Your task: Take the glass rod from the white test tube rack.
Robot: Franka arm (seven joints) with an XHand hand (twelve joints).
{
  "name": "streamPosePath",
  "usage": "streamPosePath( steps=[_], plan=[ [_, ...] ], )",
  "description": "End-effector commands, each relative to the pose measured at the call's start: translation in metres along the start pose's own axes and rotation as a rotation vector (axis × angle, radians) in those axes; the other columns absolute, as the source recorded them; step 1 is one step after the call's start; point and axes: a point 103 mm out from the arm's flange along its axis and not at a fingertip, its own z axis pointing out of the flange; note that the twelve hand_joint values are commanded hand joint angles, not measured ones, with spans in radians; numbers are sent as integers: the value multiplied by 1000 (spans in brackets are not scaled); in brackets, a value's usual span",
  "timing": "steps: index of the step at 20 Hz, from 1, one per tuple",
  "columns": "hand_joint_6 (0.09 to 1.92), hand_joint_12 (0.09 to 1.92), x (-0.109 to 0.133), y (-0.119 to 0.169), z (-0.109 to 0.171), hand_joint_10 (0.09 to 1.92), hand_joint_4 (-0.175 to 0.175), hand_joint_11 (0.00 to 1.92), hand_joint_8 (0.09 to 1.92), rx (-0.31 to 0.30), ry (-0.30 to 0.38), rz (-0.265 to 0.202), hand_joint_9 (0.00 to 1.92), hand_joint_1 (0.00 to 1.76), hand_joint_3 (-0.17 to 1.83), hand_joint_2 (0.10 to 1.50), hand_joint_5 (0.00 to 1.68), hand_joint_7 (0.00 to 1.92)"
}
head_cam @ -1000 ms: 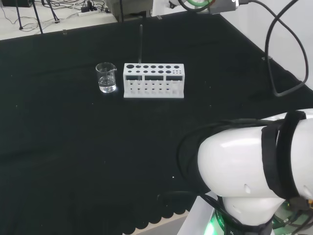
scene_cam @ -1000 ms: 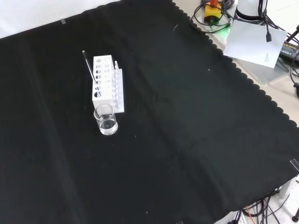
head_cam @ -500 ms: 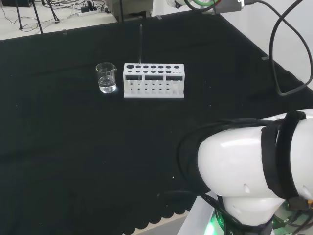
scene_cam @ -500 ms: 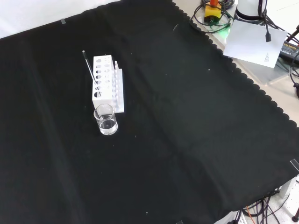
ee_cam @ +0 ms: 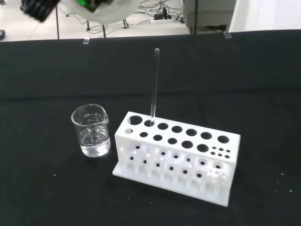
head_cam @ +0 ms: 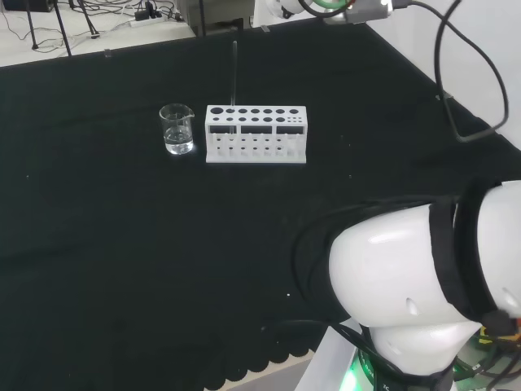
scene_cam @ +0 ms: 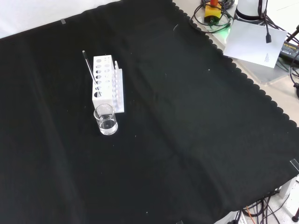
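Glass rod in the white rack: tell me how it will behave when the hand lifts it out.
The glass rod is thin and long, so probably light, stiff and breakable. Its smooth surface may slip between fingers. It stands upright in one hole of the white rack; a sideways pull could lever against the hole and tip the rack.

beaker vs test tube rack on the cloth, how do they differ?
The beaker is clear glass and round; the test tube rack is opaque white and a long block. The beaker holds a little clear liquid; the rack holds the glass rod, upright in a hole near its beaker end. The beaker has one open mouth; the rack's top has rows of holes. Both stand upright on the black cloth, side by side and apart.
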Motion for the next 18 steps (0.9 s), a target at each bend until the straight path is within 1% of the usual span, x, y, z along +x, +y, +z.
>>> streamPosePath(
  steps=[1, 6, 7, 9, 10, 11, 12, 13, 15, 18],
  plan=[
    [87, 1254, 3, 50, 7, 863, -122, 0, 800, -20, 30, -36, 91, 803, 666, 732, 84, 32],
    [87, 1303, 9, 87, 20, 877, -124, 0, 834, -20, 49, -63, 137, 796, 671, 734, 96, 46],
    [87, 1306, 10, 93, 25, 879, -124, 0, 837, -11, 55, -58, 143, 795, 672, 736, 99, 49],
    [87, 1311, 15, 108, 34, 882, -126, 0, 844, 15, 52, -76, 153, 791, 673, 740, 104, 58],
    [87, 1313, 16, 116, 38, 883, -127, 0, 846, 40, 27, -41, 157, 789, 674, 742, 107, 62],
    [87, 1315, 19, 124, 42, 883, -128, 0, 849, 49, 10, -53, 159, 787, 675, 744, 110, 66],
    [87, 1317, 20, 131, 44, 884, -129, 0, 851, 59, 3, -79, 162, 784, 675, 747, 112, 70],
    [87, 1319, 23, 140, 47, 885, -130, 0, 854, 63, 5, -90, 165, 781, 676, 751, 114, 74],
    [87, 1323, 22, 154, 56, 886, -133, 0, 860, 70, 25, -102, 171, 773, 676, 756, 117, 85],
    [87, 1328, 17, 176, 74, 887, -136, 0, 867, 69, 35, -118, 178, 763, 675, 763, 120, 94]
  ],
)
